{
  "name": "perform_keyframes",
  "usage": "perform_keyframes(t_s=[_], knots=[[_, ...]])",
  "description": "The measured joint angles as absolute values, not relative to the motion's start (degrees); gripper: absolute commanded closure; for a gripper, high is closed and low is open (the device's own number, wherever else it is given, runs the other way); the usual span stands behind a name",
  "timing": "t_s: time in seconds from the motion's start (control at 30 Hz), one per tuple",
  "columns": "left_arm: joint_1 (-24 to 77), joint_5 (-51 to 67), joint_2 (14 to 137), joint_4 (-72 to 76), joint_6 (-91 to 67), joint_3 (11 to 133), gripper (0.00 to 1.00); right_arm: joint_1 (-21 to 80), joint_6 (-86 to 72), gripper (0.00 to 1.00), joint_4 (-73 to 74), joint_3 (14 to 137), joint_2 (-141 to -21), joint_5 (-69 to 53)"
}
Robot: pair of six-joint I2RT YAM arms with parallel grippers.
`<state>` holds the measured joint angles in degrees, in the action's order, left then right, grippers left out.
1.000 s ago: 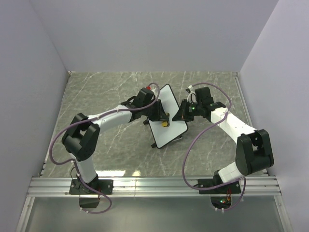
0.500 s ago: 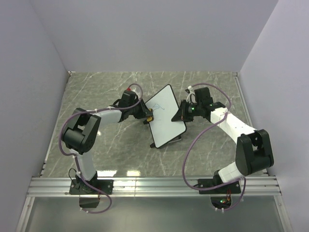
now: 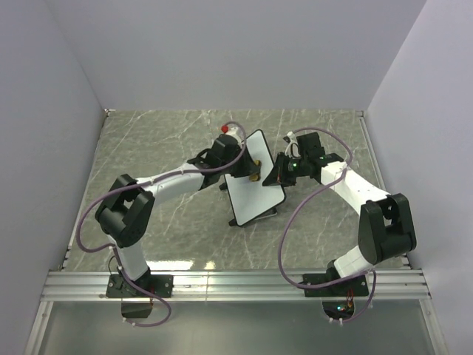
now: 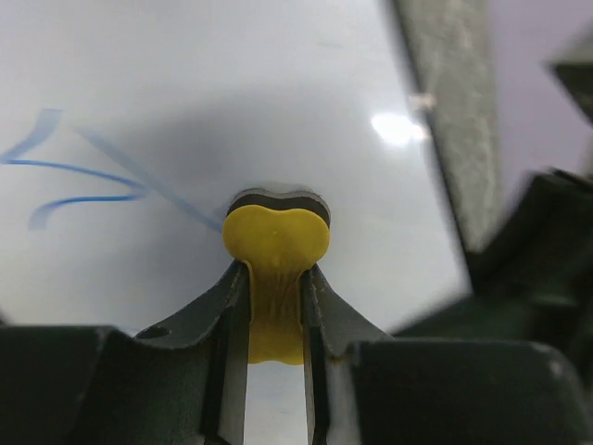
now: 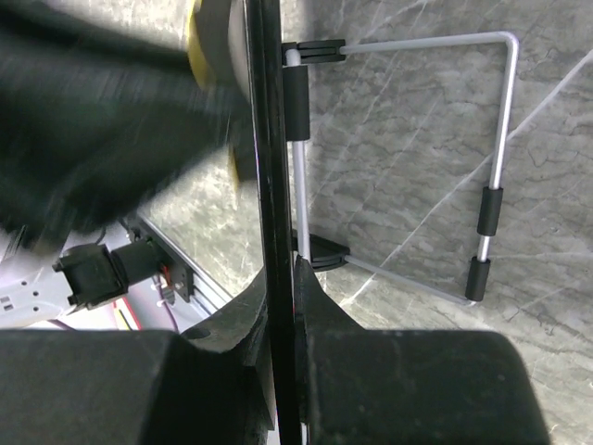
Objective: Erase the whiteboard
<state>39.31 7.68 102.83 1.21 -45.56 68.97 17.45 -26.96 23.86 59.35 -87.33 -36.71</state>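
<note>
Moved in the last half second: left hand [image 3: 250, 168], from off the 9 o'clock rim of the whiteboard [image 3: 260, 196] back onto its face, now near the middle. Unmoved meanwhile: board and right hand [image 3: 281, 171].

Left hand closed tight on a small yellow eraser [image 4: 276, 243], dark pad side pressed against the white surface. In the left wrist view, blue strokes [image 4: 83, 171] at 9 o'clock of the eraser, not yet wiped, one faint streak reaching right up to it.

Right hand clamped on the board's 3 o'clock rim, thin black edge pinched between both fingers, seen edge-on in the right wrist view. Behind it, a wire stand [image 5: 500, 139] resting on the marble desk [image 3: 162, 140].

Board near mid-desk, between the two arms. Propped at a slant rather than lying flat; face turned upward and toward 9 o'clock, at the left arm. Long axis from 11 o'clock down to 5 o'clock in the top view.

Likely light and stiff, with a slick face; probably quick to slide or tip back on that thin stand under wiping pressure. Best held by the rim, as now, never by the face. Firm pinch needed against slipping off so narrow and smooth an edge. Moderate eraser pressure judged enough.
</note>
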Motion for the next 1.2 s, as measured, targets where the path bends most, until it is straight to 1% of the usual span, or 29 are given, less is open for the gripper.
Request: perform_keyframes(t_s=[0.13,0.37,0.5,0.67,0.83,1.0,1.1,1.2], knots=[[42.59,7.75,101.8,2.44,-45.76,69.89,1.0,17.39,-26.76,1.0,23.86,59.37,-87.55,-36.77],[41.6,9.47,100.55,7.97,-47.51,65.34,1.0,17.37,-26.28,1.0,23.92,59.37,-87.44,-36.88],[38.59,11.0,99.31,11.07,-47.97,58.67,1.0,17.37,-26.04,1.0,23.99,59.35,-87.18,-36.84],[31.86,12.4,100.73,13.04,-49.08,51.79,1.0,17.69,-25.91,1.0,23.83,59.05,-86.37,-36.64],[30.68,13.91,101.78,11.86,-48.8,52.88,1.0,17.74,-26.17,1.0,23.24,58.48,-85.91,-36.49],[30.72,14.02,101.86,7.31,-48.1,55.61,1.0,17.82,-26.17,1.0,23.11,58.28,-85.52,-36.47],[31.14,13.63,102.41,3.03,-47.2,59.0,1.0,17.93,-26.28,1.0,22.46,57.47,-84.75,-36.45],[32.03,13.67,103.96,-0.95,-46.22,65.23,1.0,18.0,-26.63,1.0,22.13,56.49,-83.9,-36.47]])
